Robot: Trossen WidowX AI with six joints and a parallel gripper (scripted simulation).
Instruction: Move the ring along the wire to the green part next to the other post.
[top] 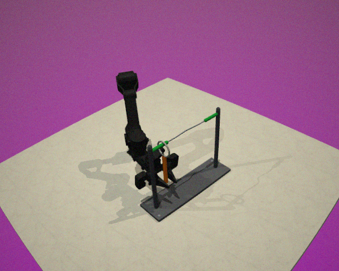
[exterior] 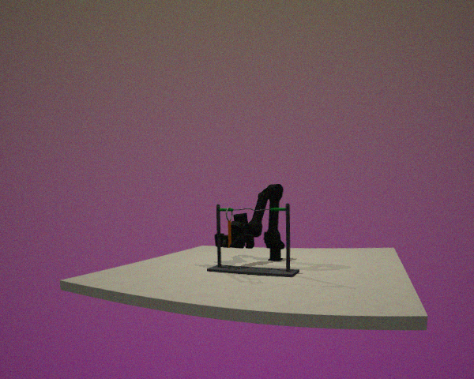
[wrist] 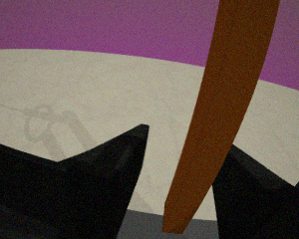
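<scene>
The ring (top: 169, 152) hangs around the near green part (top: 156, 148) of the wire, beside the near post (top: 153, 180) (exterior: 219, 257). Its orange handle (top: 165, 170) (exterior: 229, 233) (wrist: 219, 115) points down. My gripper (top: 172, 184) (wrist: 180, 139) is partly open at the handle's lower part. In the wrist view the handle overlaps the right finger, with a gap to the left finger. The far green part (top: 211, 117) (exterior: 278, 209) adjoins the far post (top: 216, 140) (exterior: 287, 240). Fingertips are not distinguishable in the exterior view.
The thin grey wire (top: 187, 129) runs between the green parts, above and to the far side of my gripper. The dark base plate (top: 192, 186) (exterior: 253, 271) lies below the fingers. The near post stands close beside my gripper.
</scene>
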